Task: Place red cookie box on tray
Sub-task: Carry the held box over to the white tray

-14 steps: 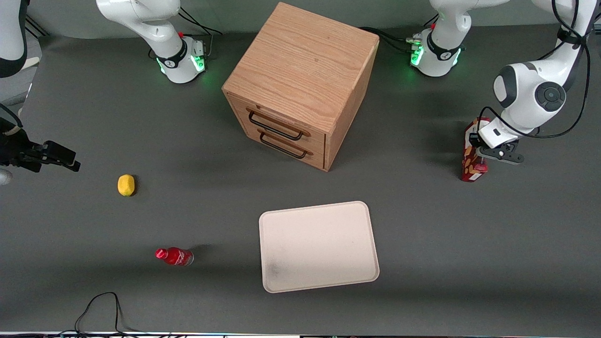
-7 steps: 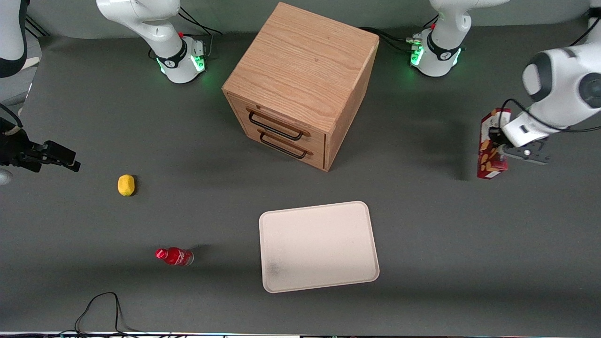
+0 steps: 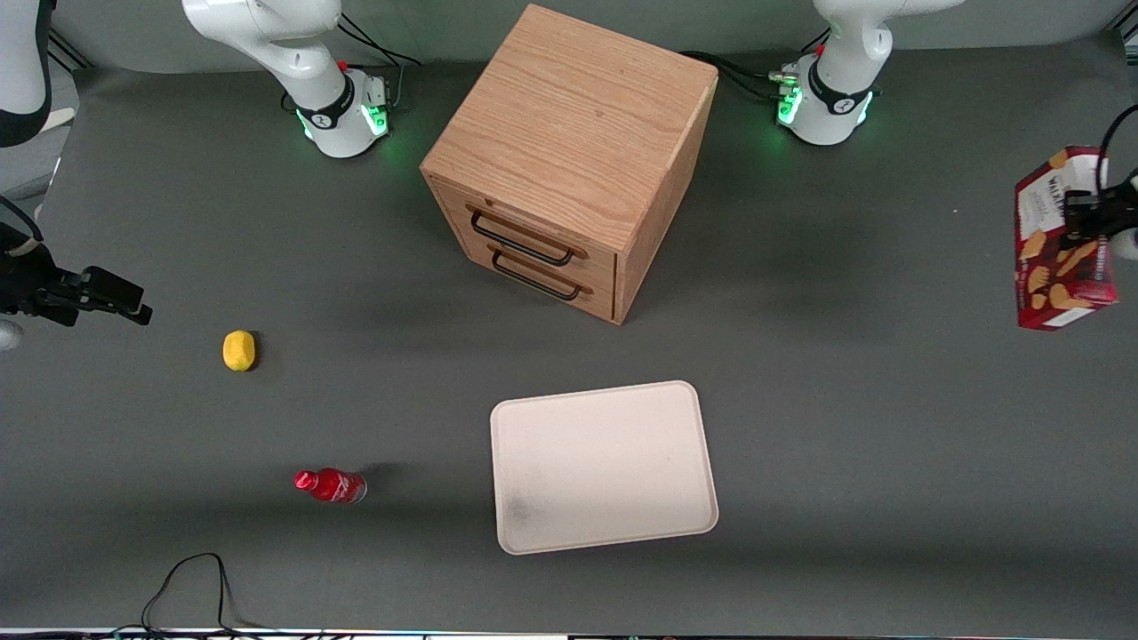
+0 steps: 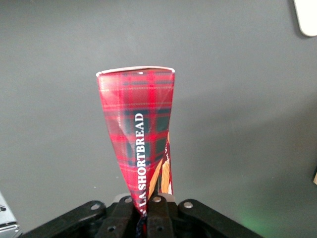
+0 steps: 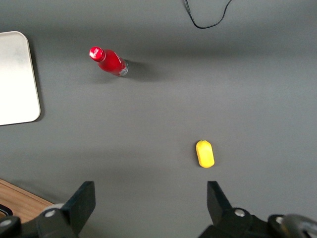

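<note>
On the grey table point(image 3: 845, 427), going left to right in the front view: a lemon point(image 3: 238, 350), a small red bottle point(image 3: 331, 485), a wooden two-drawer cabinet point(image 3: 569, 160), then the cream tray point(image 3: 603, 467), bare and nearer the camera than the cabinet. At the working arm's end, your claw point(image 4: 147, 214) is clenched on the red cookie box point(image 3: 1062, 238), pinching one end so the carton is creased and hangs in the air. Carry it over the tray, lower it flat inside the rim, and release only once it rests, since a grip this narrow may let the box swing.

Black gripper point(image 4: 147, 210), silver screws
</note>
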Motion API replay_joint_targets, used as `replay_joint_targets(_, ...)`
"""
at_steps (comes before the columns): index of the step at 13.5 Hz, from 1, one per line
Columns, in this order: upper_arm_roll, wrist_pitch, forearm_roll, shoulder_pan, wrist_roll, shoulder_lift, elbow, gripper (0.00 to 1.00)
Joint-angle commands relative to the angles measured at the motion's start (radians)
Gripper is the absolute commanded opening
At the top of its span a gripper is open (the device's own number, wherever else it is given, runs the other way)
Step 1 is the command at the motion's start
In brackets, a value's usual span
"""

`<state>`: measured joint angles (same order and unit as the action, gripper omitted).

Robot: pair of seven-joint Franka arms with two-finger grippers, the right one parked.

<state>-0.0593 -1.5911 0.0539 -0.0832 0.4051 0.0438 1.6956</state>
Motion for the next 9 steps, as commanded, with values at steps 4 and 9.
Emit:
replay_joint_targets(4, 0.012, 0.256, -0.040, 0.022, -0.083, -0.286, -0.532, 0.00)
replay_joint_targets(9, 0.159, 0.200, -0.039, 0.071, -0.394, -0.447, -0.671, 0.00)
